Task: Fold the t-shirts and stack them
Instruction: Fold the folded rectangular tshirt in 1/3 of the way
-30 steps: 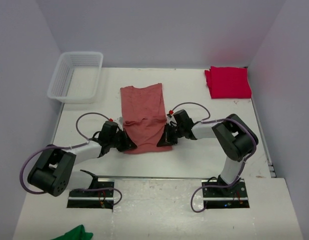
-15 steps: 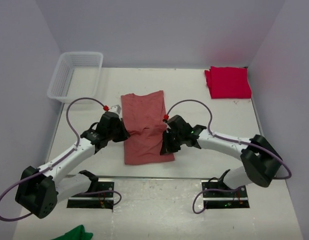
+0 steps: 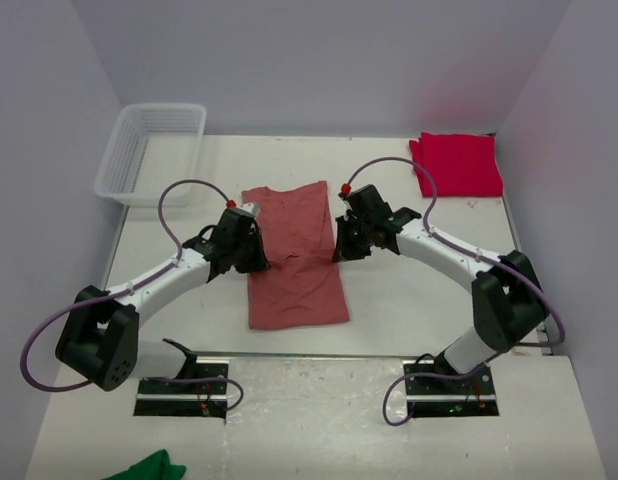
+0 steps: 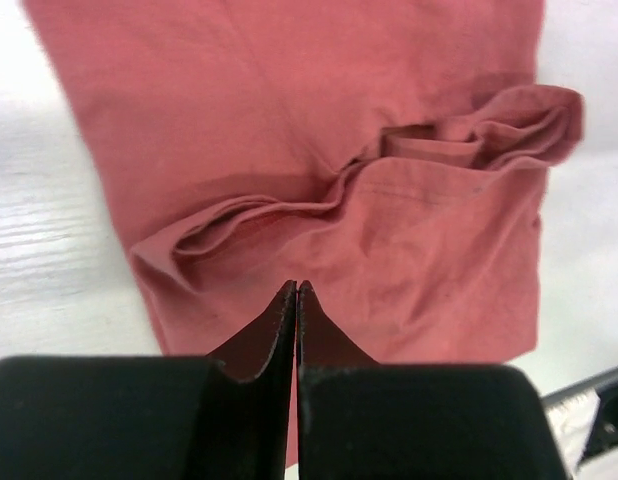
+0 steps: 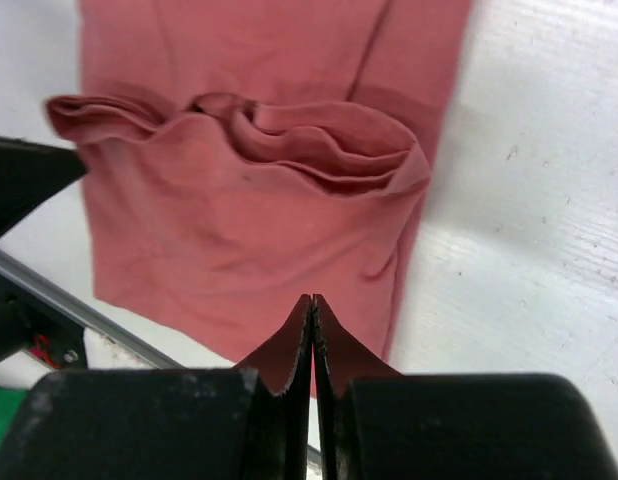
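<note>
The dusty salmon-red t-shirt [image 3: 294, 290] lies as a long strip in the middle of the table, with a bunched ridge [image 3: 289, 258] running across it. My left gripper [image 3: 259, 260] is shut at the strip's left edge beside the ridge. My right gripper [image 3: 339, 248] is shut at the right edge. In the left wrist view the gripper [image 4: 296, 286] hovers over the t-shirt [image 4: 289, 120] with nothing between its jaws. The right wrist view shows the same: gripper [image 5: 312, 298] shut and empty over the t-shirt [image 5: 239, 230]. The crimson t-shirt [image 3: 457, 165] lies folded at the back right.
A white plastic basket [image 3: 117, 165] stands at the back left. A green cloth [image 3: 149, 468] pokes in at the bottom left, off the work area. A metal rail [image 3: 319, 355] runs along the table's near edge, by the arm bases.
Both shut grippers have moved from the shirt's near end toward the back, along its sides. The near half now lies flat and longer, and the ridge sits nearer the front.
</note>
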Action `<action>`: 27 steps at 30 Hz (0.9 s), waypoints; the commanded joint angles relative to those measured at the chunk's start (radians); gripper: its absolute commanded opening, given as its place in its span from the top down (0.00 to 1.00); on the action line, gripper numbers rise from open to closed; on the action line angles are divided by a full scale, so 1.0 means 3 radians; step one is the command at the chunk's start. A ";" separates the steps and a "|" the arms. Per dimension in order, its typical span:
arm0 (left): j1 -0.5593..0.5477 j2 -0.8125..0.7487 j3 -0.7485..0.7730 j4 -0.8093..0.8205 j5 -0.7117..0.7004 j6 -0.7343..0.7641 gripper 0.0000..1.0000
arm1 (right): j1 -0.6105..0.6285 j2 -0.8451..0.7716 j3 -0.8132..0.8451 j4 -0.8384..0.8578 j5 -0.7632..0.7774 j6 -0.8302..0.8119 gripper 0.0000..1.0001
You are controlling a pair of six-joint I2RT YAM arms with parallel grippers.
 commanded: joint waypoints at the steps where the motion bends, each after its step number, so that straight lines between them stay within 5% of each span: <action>1: -0.0007 -0.0008 0.0044 0.0293 0.0400 0.0084 1.00 | -0.0044 0.0229 0.0150 0.0027 -0.0236 -0.0117 1.00; 15: 0.0009 0.0692 -0.0156 0.1279 0.1301 -0.0105 1.00 | -0.0060 0.0853 0.0161 0.0379 -0.0748 0.0022 1.00; 27: 0.0203 0.0862 -0.0125 0.1306 0.1205 0.0037 1.00 | -0.0228 0.1600 0.0942 0.0017 -0.0769 -0.0024 1.00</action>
